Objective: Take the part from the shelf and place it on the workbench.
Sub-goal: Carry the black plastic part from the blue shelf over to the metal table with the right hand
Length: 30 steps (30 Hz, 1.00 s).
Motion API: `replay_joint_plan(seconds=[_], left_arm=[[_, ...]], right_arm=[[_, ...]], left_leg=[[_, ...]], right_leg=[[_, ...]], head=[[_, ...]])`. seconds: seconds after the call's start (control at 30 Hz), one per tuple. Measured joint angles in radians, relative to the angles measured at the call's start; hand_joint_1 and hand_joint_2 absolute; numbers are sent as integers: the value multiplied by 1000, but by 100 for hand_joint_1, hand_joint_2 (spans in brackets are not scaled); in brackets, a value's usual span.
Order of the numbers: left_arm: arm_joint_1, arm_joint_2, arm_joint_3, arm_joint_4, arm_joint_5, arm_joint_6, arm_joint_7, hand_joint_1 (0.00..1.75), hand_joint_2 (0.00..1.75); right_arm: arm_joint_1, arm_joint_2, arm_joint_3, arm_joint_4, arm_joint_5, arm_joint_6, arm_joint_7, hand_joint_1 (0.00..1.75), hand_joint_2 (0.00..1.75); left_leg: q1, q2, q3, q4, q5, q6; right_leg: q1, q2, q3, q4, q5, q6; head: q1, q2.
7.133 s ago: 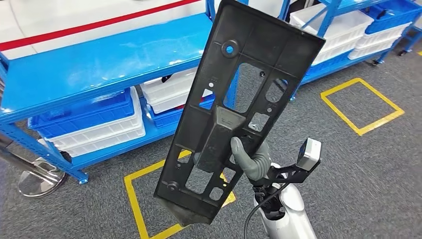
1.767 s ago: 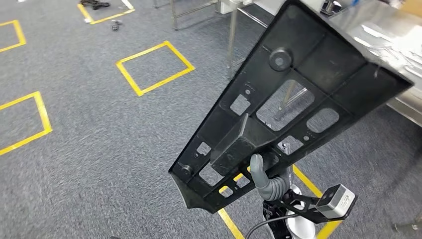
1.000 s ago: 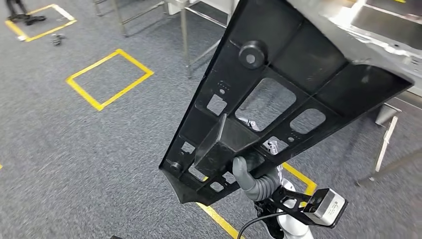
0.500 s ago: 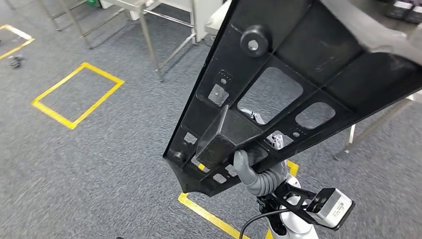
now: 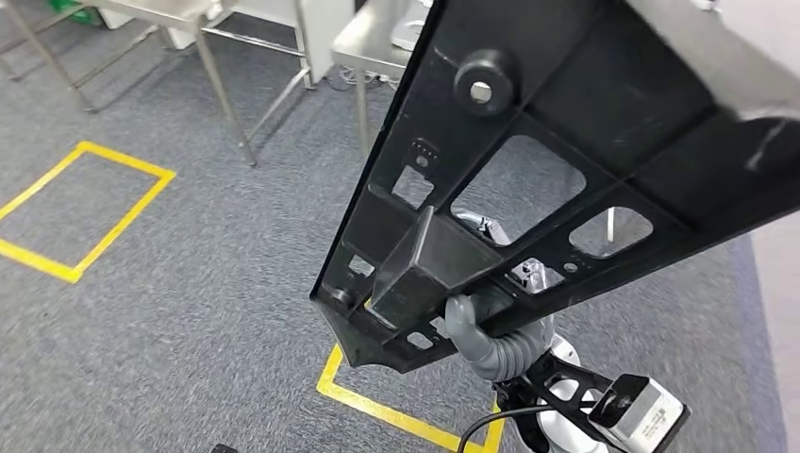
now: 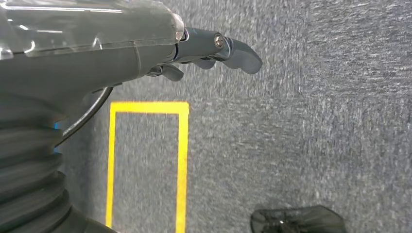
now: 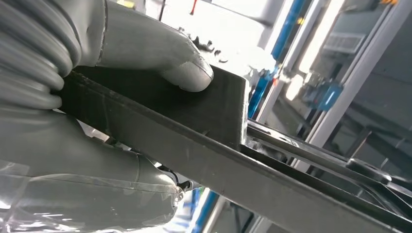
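My right hand (image 5: 486,330) grips the big black part (image 5: 557,179) and holds it up over the grey floor (image 5: 170,283). My left hand (image 6: 214,48) hangs with nothing in it, fingers apart.

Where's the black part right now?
The black part is in the right hand, held up over the grey carpet, centre-right in the head view, near the metal table.

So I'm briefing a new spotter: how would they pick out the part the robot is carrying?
Above the grey carpet with yellow squares, the right hand grips it. The part is a long flat black plastic plate with cut-out windows and a raised block near the hand.
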Motion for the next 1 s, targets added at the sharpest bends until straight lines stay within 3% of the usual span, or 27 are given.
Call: replay_joint_plan(seconds=[0.03,0.07,0.1,0.13,0.2,0.27,0.33,0.4,0.47,0.53,0.57,0.6,0.63,0.7,0.77,0.83,0.9,0.97,1.0], left_arm=[[1,0,0,0,0,0,1,0,175],[1,0,0,0,0,0,1,0,175],[0,0,0,0,0,0,2,0,175],[-1,0,0,0,0,0,2,0,175],[-2,0,1,0,1,0,1,0,175],[-1,0,2,0,2,1,-1,0,175],[-1,0,3,0,3,1,-4,0,175],[-2,0,4,0,3,2,-7,0,175],[1,0,7,0,3,2,-8,0,175],[9,0,9,0,3,2,-7,0,175],[12,0,10,0,3,2,-7,0,175],[13,0,10,0,3,2,-7,0,175],[13,0,10,0,3,2,-7,0,175],[13,1,11,0,3,2,-7,0,175],[13,1,11,0,3,2,-7,0,175],[11,1,12,0,3,2,-8,0,175],[8,0,12,0,3,2,-8,0,175],[10,0,12,0,4,2,-10,0,175],[13,0,12,0,4,2,-11,0,175]], right_arm=[[1,0,0,0,0,0,0,175,175],[2,0,0,0,0,0,0,175,175],[2,0,0,0,0,0,0,175,175],[2,0,0,0,0,0,0,175,175],[0,0,0,-1,0,2,1,175,175],[-1,0,0,-2,-1,4,3,175,175],[-1,1,-1,-3,-3,7,7,175,175],[-3,2,-3,-3,-4,13,12,175,175],[-4,6,-4,-3,-6,19,16,175,175],[-3,9,-5,-2,-6,23,18,175,175],[-3,9,-6,-1,-7,25,18,175,175],[-2,9,-6,-1,-7,26,18,175,175],[-2,9,-7,-1,-7,26,18,175,175],[-2,9,-8,0,-7,27,18,175,175],[-3,10,-9,0,-8,27,18,175,175],[-2,10,-9,0,-8,27,18,175,175],[-3,10,-10,0,-8,27,18,175,175],[-3,10,-11,0,-8,27,18,175,175],[-1,10,-11,0,-10,27,17,175,175]], left_leg=[[-2,14,0,0,-1,1],[-3,26,0,0,-2,1],[-4,38,2,0,-3,1],[-5,48,4,0,-5,0],[-9,67,11,0,-10,-6],[-13,85,15,0,-15,-15],[-14,101,18,-2,-19,-24],[-12,75,12,24,-42,-33],[-9,27,-30,123,-101,-38],[-9,7,-88,247,-150,-42],[-8,5,-102,273,-150,-43],[-7,3,-99,261,-129,-44],[-5,-1,-78,210,-92,-45],[2,-37,-22,78,-32,-44],[4,-66,3,20,-18,-38],[1,-56,3,17,-16,-26],[2,-36,5,11,-10,-12],[1,-12,6,7,-8,-1],[0,1,6,6,-9,2]], right_leg=[[-2,-6,-24,46,-12,1],[-3,-9,-32,59,-6,1],[-3,-13,-19,32,18,-1],[-2,-22,15,-31,53,-5],[9,-62,87,-167,102,-19],[20,-82,112,-221,111,-30],[19,-60,111,-226,116,-38],[11,-40,116,-237,122,-47],[7,-21,119,-243,126,-55],[6,2,118,-242,126,-57],[6,15,118,-240,125,-57],[5,29,118,-237,125,-56],[4,42,118,-233,123,-54],[3,65,114,-220,118,-46],[3,85,105,-212,118,-33],[1,102,97,-213,124,-21],[1,72,86,-195,111,-10],[2,16,44,-105,61,-1],[0,1,11,-40,31,3]], head=[[0,0],[0,0],[0,0],[0,0],[0,0],[0,0],[0,0],[-1,0],[-2,0],[-2,0],[-2,0],[-2,0],[-2,0],[-2,0],[-2,0],[-2,0],[0,0],[5,0],[7,0]])
